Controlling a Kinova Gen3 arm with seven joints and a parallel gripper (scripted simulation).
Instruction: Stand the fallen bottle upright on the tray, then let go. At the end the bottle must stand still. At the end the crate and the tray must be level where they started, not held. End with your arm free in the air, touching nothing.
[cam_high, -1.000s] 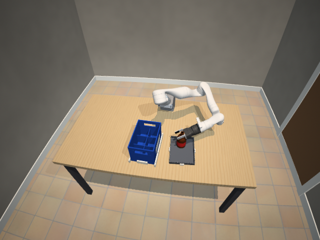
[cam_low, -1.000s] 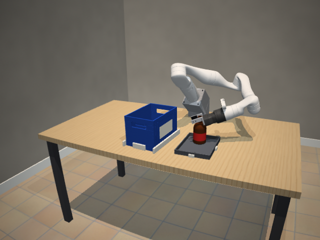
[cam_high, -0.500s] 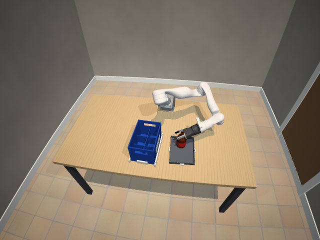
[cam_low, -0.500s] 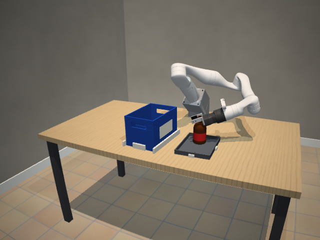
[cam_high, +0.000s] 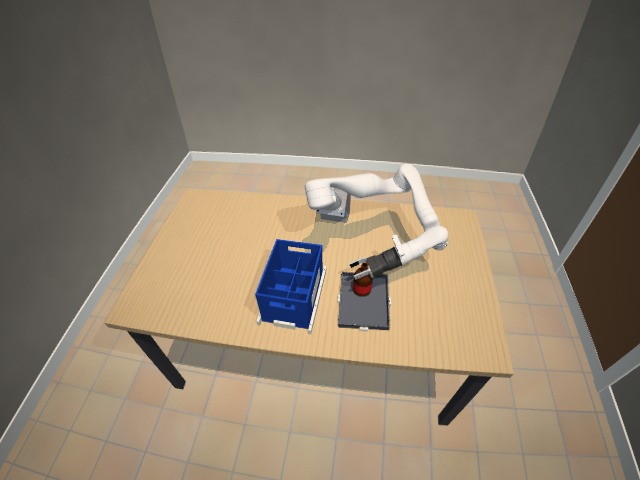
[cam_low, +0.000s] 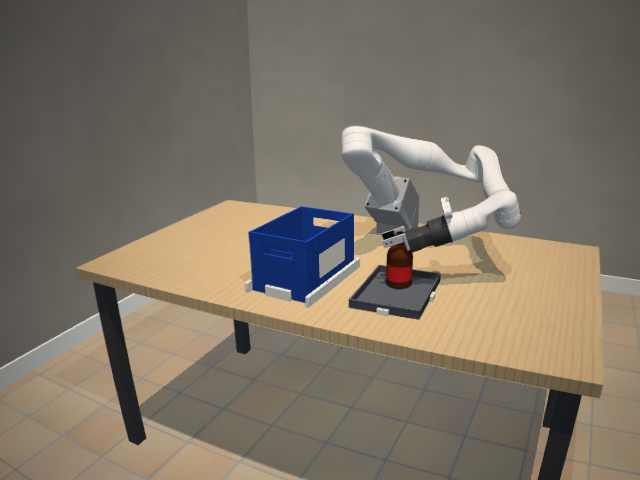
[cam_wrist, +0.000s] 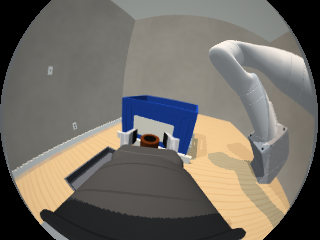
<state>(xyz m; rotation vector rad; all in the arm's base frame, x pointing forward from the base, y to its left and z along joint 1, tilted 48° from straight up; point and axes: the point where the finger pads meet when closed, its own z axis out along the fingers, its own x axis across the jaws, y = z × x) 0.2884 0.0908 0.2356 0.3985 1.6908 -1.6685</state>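
Note:
A brown bottle (cam_high: 362, 284) (cam_low: 399, 268) with a red label stands upright on the dark grey tray (cam_high: 364, 315) (cam_low: 413, 302), near the tray's far end. My gripper (cam_high: 360, 269) (cam_low: 393, 239) (cam_wrist: 150, 136) is open, its fingers standing on either side of the bottle's neck without pressing it. In the wrist view the bottle's mouth (cam_wrist: 150, 140) shows between the two fingertips. The arm reaches in low from the right.
A blue crate (cam_high: 291, 281) (cam_low: 302, 248) (cam_wrist: 163, 115) with dividers stands in white corner guides left of the tray. The arm's base (cam_high: 333, 209) (cam_low: 393, 206) is at the table's far edge. The tray lies flat on the wooden table (cam_high: 206, 258) (cam_low: 516, 310).

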